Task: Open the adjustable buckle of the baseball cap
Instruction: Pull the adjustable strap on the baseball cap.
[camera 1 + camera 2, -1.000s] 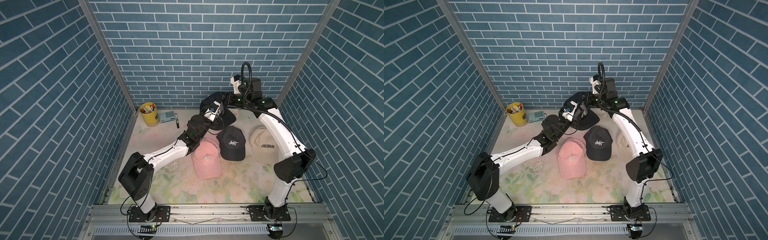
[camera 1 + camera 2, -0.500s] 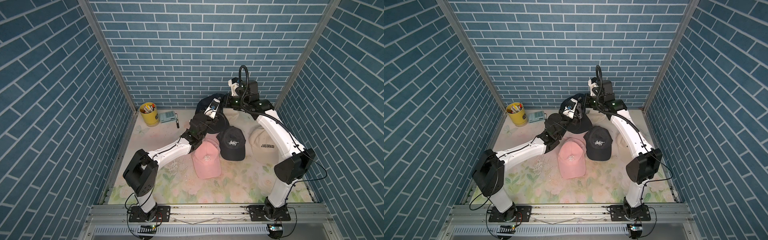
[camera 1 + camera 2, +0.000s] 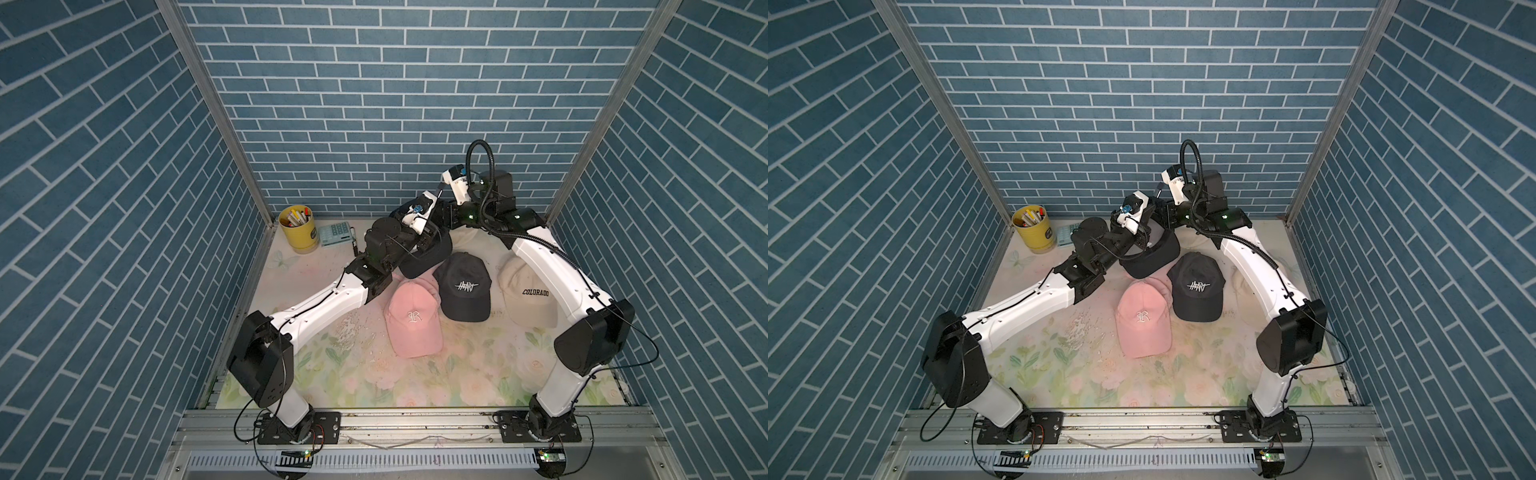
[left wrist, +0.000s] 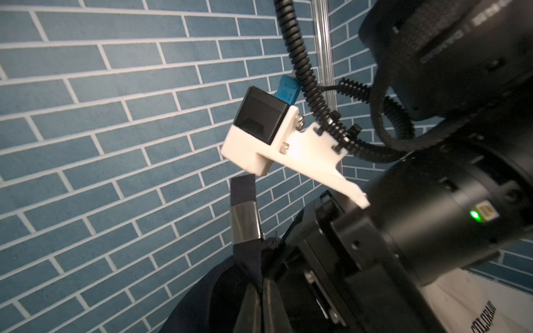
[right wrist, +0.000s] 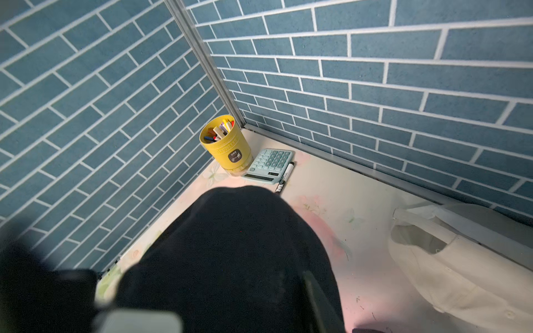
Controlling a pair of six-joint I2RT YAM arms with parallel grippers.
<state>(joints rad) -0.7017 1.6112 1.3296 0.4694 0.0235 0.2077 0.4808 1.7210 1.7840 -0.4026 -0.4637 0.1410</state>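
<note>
The left gripper point(image 4: 261, 299) is pinching the dark cap point(image 3: 430, 251) up near the table's point(image 3: 457, 374) back edge and should be holding it steady while the right gripper point(image 3: 441, 207), open or shut I cannot tell, is easing the shiny buckle point(image 4: 245, 222) loose.

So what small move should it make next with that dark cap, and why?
Probably close the right gripper on the metal buckle. The left gripper is shut on the dark cap right beside it, and the strap end pokes out free past the buckle.
</note>
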